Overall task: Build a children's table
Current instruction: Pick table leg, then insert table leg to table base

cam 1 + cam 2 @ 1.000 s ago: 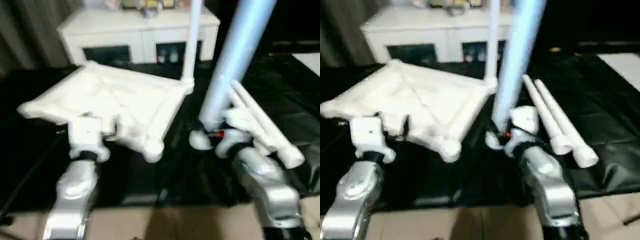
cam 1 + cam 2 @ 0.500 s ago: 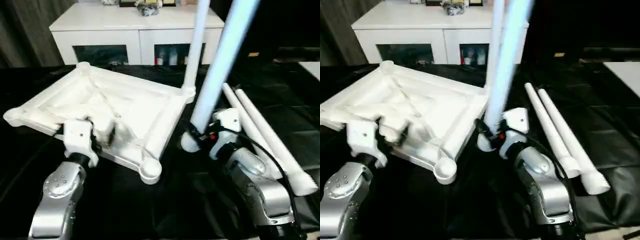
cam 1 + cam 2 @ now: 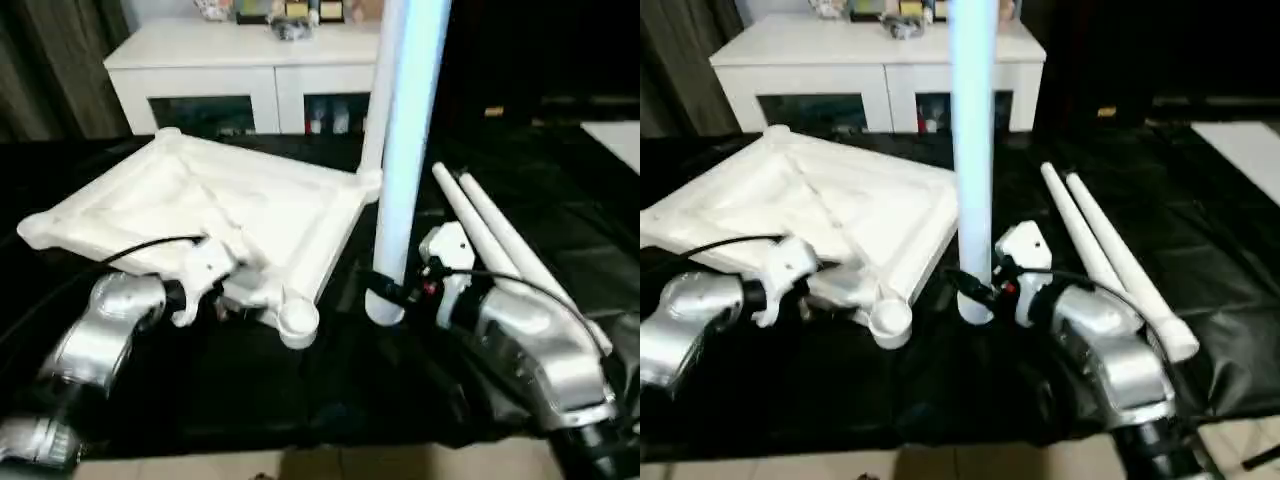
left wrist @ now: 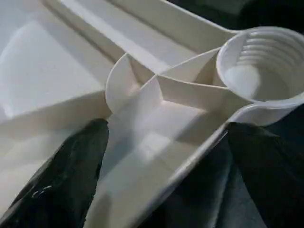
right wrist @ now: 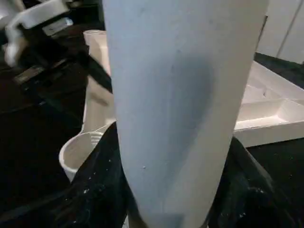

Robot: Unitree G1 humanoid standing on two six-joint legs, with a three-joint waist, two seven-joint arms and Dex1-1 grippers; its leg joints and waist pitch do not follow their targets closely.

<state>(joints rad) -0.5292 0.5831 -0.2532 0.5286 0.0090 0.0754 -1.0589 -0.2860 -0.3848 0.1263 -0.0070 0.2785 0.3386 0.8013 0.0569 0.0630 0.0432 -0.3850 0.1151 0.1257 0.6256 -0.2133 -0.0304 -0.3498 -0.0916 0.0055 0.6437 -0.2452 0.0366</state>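
Beside our right claw (image 3: 392, 292), just to its left, lies the upturned tabletop (image 3: 215, 205) on the black worktop (image 3: 330, 390), its near corner socket (image 3: 297, 322) empty and facing up. We have that claw clamped around the thick lower end of one leg (image 3: 405, 150), which stands nearly upright with its foot close above the worktop, beside the socket but not over it. Our left claw (image 4: 166, 156) is spread wide, one finger (image 4: 61, 175) inside the tabletop's rim near the socket and the other outside it, not yet gripping. Another leg (image 3: 372, 110) already stands in the far corner, and two more legs (image 3: 500, 250) lie just right of our right claw. We judge the risk to be misalignment: the held leg is tall and gripped low, so any tilt could make it catch the socket rim and jam. With the tabletop unclamped and resting unevenly, a sideways push might slide or tip it, or knock the standing leg.
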